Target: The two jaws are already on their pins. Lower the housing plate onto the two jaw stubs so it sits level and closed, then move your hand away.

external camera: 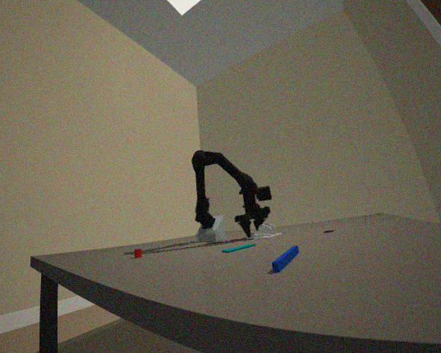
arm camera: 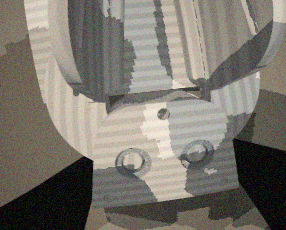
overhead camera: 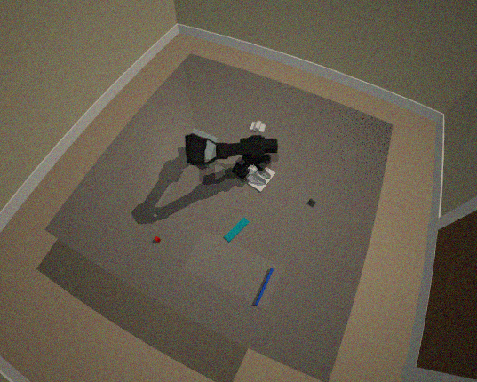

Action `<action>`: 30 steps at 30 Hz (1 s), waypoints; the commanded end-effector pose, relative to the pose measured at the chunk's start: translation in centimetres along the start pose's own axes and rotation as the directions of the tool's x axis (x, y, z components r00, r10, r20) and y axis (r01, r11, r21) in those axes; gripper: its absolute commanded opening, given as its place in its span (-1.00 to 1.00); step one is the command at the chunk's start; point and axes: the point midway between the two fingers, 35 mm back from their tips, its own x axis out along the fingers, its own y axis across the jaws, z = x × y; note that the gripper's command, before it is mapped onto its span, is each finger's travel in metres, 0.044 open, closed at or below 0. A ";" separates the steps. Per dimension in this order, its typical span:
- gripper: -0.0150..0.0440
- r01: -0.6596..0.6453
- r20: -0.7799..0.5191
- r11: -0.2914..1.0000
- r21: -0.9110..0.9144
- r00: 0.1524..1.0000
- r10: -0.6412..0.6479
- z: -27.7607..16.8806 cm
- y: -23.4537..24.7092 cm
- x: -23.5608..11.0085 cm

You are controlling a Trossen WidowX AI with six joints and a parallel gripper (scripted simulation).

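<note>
Housing plate, pale, with two ring-edged round features and a small hole, clamped between the fingers of the gripper. Plate lies at the near end of the pale jaws, over the white base. Level seating: cannot tell. Teal bar and blue bar lie apart on the table.

The robot arm looked matt black, like plastic, over a smooth pale grey base. In the wrist view, the pale plate showed fine ridges across its face, like layered plastic. The teal bar and the near blue bar looked smooth and matt. The tabletop appeared matt grey.
</note>
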 end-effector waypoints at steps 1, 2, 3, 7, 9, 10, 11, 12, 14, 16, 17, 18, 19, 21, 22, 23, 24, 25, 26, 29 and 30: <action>0.70 -0.002 0.002 1.000 -0.002 1.000 0.002 0.0 0.0 0.0; 0.70 -0.002 0.002 1.000 -0.002 1.000 0.002 0.0 0.0 0.0; 0.70 -0.002 0.002 1.000 -0.002 1.000 0.002 0.0 0.0 0.0; 0.70 -0.002 0.002 1.000 -0.002 1.000 0.002 0.0 0.0 0.0; 0.70 -0.002 0.002 1.000 -0.002 1.000 0.002 0.0 0.0 0.0; 0.70 -0.002 0.002 1.000 -0.002 1.000 0.002 0.0 0.0 0.0; 0.70 -0.002 0.002 1.000 -0.002 1.000 0.002 0.0 0.0 0.0; 0.70 -0.002 0.002 1.000 -0.002 1.000 0.002 0.0 0.0 0.0; 0.70 -0.002 0.002 1.000 -0.002 1.000 0.002 0.0 0.0 0.0; 0.88 0.000 0.000 1.000 0.000 1.000 0.000 0.0 0.0 0.0; 0.97 0.000 0.000 1.000 0.000 1.000 0.000 0.0 0.0 0.0; 1.00 0.000 0.000 1.000 0.000 1.000 0.000 0.0 0.0 0.0; 1.00 0.000 0.000 1.000 0.000 1.000 0.000 0.0 0.0 0.0; 1.00 0.000 0.000 1.000 0.000 1.000 0.000 0.0 0.0 0.0; 1.00 0.000 0.000 1.000 0.000 1.000 0.000 0.0 0.0 0.0; 1.00 0.000 0.000 1.000 0.000 1.000 0.000 0.0 0.0 0.0; 1.00 0.000 0.000 1.000 0.000 1.000 0.000 0.0 0.0 0.0; 1.00 0.000 0.000 1.000 0.000 1.000 0.000 0.0 0.0 0.0; 1.00 0.000 0.000 1.000 0.000 1.000 0.000 0.0 0.0 0.0; 1.00 0.000 0.000 1.000 0.000 1.000 0.000 0.0 0.0 0.0; 1.00 0.000 0.000 1.000 0.000 1.000 0.000 0.0 0.0 0.0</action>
